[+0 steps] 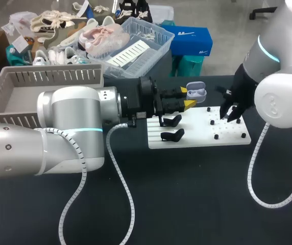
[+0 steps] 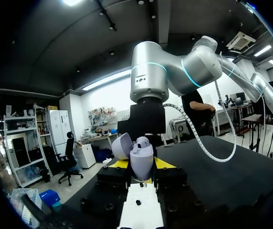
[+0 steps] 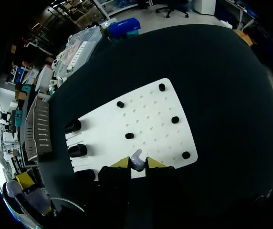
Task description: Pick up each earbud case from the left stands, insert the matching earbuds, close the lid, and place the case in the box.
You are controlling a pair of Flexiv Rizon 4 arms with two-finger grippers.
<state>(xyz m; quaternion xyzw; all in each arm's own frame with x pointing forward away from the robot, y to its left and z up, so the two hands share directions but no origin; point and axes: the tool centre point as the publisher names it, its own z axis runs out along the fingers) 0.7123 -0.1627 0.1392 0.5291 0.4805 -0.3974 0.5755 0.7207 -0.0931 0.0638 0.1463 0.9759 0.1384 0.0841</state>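
My left tool [image 2: 141, 165] is clamped on the open lavender earbud case [image 2: 141, 160], one yellow tip on either side of its base. The lid is tipped back and a pale bud [image 2: 142, 142] sits in it (only one shows from here). The case is held in the air by the far edge of the white board [image 1: 227, 131], which lies mid-bench. My right tool [image 3: 138, 163] hangs over the board's right part, its fingers nearly together on a small white earbud [image 3: 136, 159]. Three black stands [image 1: 172, 121] sit at the board's left end, close to the left tool. The grey box [image 1: 13, 97] is at the bench's far left corner.
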